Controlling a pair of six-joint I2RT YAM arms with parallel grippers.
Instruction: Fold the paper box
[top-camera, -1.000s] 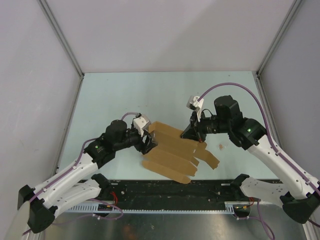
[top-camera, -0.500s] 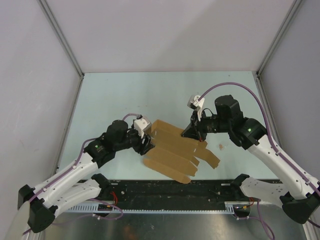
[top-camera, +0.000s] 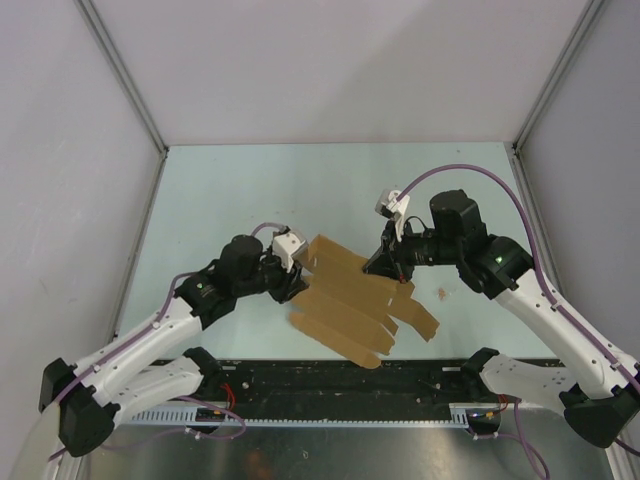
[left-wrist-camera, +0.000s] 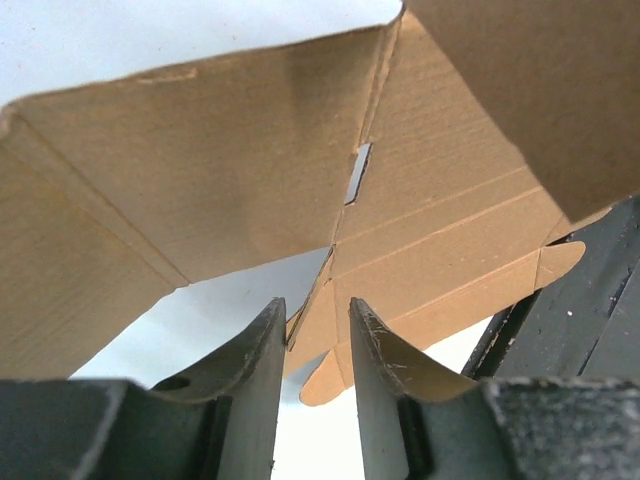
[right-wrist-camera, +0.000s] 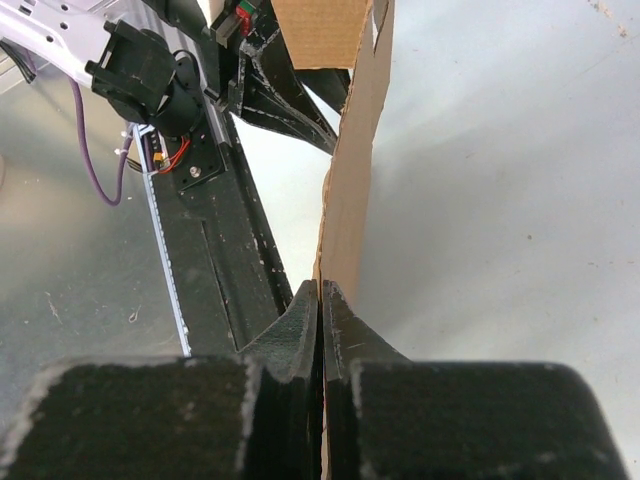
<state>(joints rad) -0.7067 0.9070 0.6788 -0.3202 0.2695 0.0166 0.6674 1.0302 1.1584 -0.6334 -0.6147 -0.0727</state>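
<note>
We are clamping the right gripper (right-wrist-camera: 320, 292) on a raised panel to steady the paper box (top-camera: 350, 300) (held up above the table (top-camera: 300, 190) between both grippers); our left gripper (left-wrist-camera: 312, 325), fingers narrowly apart, is facing a flap edge.

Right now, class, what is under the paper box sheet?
Under the paper box, the left wrist view shows pale table beneath its lifted edge. Whatever lies beneath the remainder is covered. The right tool pinches one edge.
</note>
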